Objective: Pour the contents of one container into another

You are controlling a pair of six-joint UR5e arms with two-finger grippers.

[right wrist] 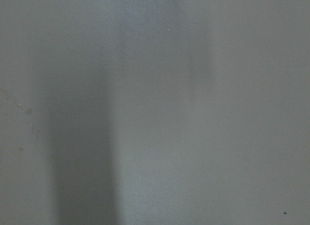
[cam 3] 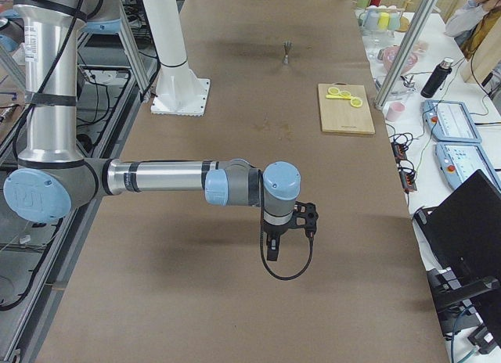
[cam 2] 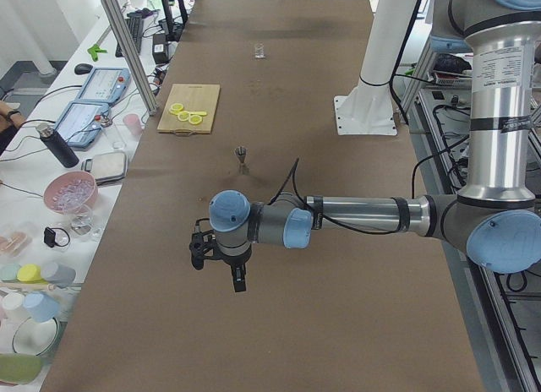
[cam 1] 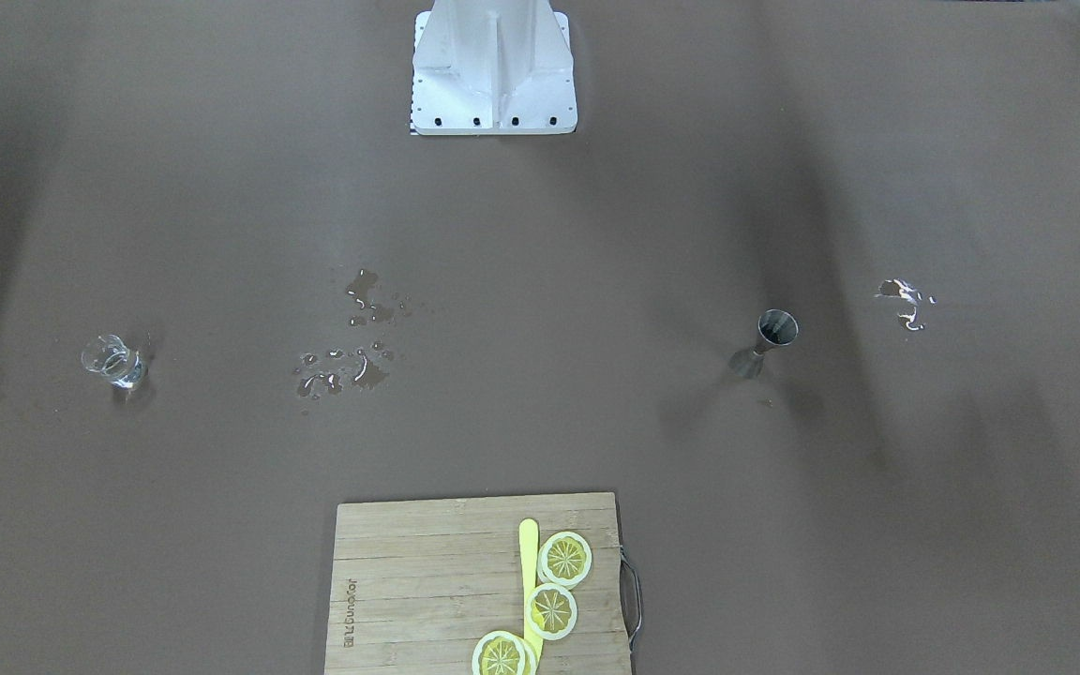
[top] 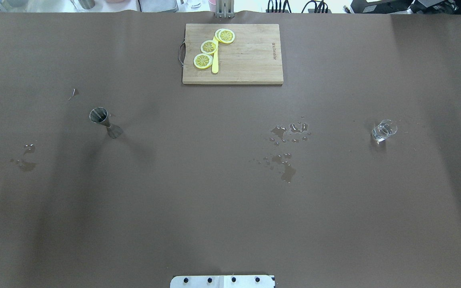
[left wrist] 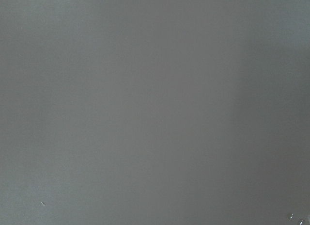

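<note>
I see my left gripper point(cam 2: 239, 280) and right gripper point(cam 3: 271, 252) only in the side views, jaws too small to read. Far beyond the left gripper, the tumbler point(cam 2: 259, 50) is a tiny blur. The front view's bottom edge crops the cutting board point(cam 1: 409, 581).

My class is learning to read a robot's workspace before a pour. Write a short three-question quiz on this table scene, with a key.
1. True or false: the jigger stands upright, far apart from the glass tumbler.
2. How many lemon slices lie on the cutting board? A two, B four, C five.
3. Which container stands on the robot's right side?
Key: 1 true; 2 B; 3 the glass tumbler.
</note>
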